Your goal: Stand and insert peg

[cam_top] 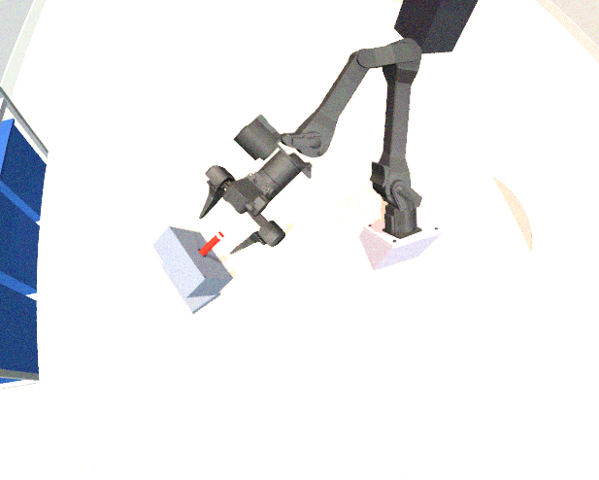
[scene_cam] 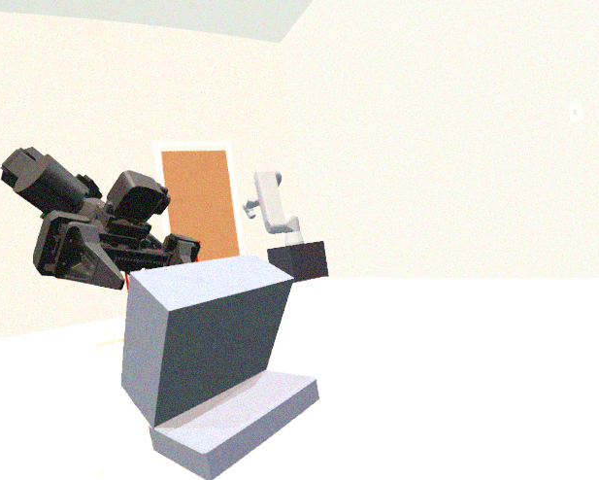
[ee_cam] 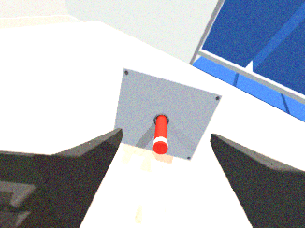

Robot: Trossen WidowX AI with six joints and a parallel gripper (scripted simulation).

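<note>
The red peg [cam_top: 210, 245] [ee_cam: 161, 131] stands out of the hole [ee_cam: 155, 121] in the grey sloped panel [cam_top: 186, 240] [scene_cam: 216, 351] [ee_cam: 140, 96]. Its white-banded end points outward toward the wrist camera, and its other end is inside the hole. How deep it sits cannot be told. My gripper [cam_top: 216, 234] [ee_cam: 167, 134] is wide open and empty. Its fingers are on either side of the peg's outer end, with space between each finger and the peg. In the exterior view the panel's back hides the hole and most of the peg.
Blue bins [cam_top: 10, 226] [ee_cam: 262, 40] in a grey frame stand beyond the panel. The arm's pale base block [cam_top: 402, 250] is to the right in the top view. A black box [cam_top: 433, 25] [scene_cam: 297, 260] stands farther off, with a pale arm on it.
</note>
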